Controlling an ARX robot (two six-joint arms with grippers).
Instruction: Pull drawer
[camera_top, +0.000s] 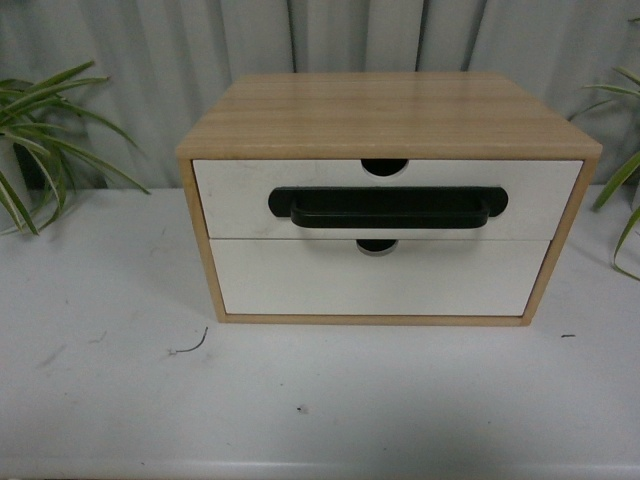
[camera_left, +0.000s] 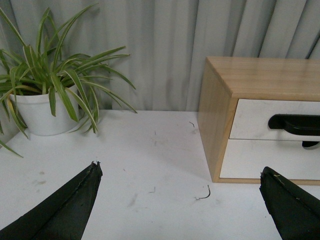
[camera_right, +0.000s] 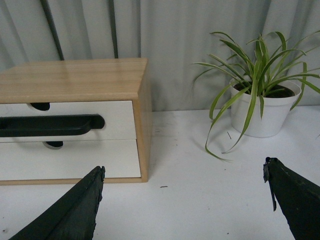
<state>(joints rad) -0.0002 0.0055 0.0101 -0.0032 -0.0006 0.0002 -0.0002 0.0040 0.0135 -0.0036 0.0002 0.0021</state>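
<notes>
A wooden cabinet (camera_top: 390, 112) stands on the white table, facing me. Its upper drawer (camera_top: 240, 195) has a white front, a wide black bar handle (camera_top: 388, 207) and a half-round notch (camera_top: 384, 166) in the top edge; it sits flush and shut. The same drawer (camera_left: 255, 117) shows in the left wrist view, and the drawer (camera_right: 117, 116) again in the right wrist view. My left gripper (camera_left: 180, 172) is open over bare table, left of the cabinet. My right gripper (camera_right: 184, 172) is open, off the cabinet's right corner. Neither arm appears in the front view.
Below sits a plain white drawer front (camera_top: 380, 280) without a handle. A potted spider plant (camera_left: 45, 95) stands left of the cabinet and another plant (camera_right: 260, 95) to its right. A grey curtain hangs behind. A small bent scrap (camera_top: 190, 347) lies on the table (camera_top: 120, 400).
</notes>
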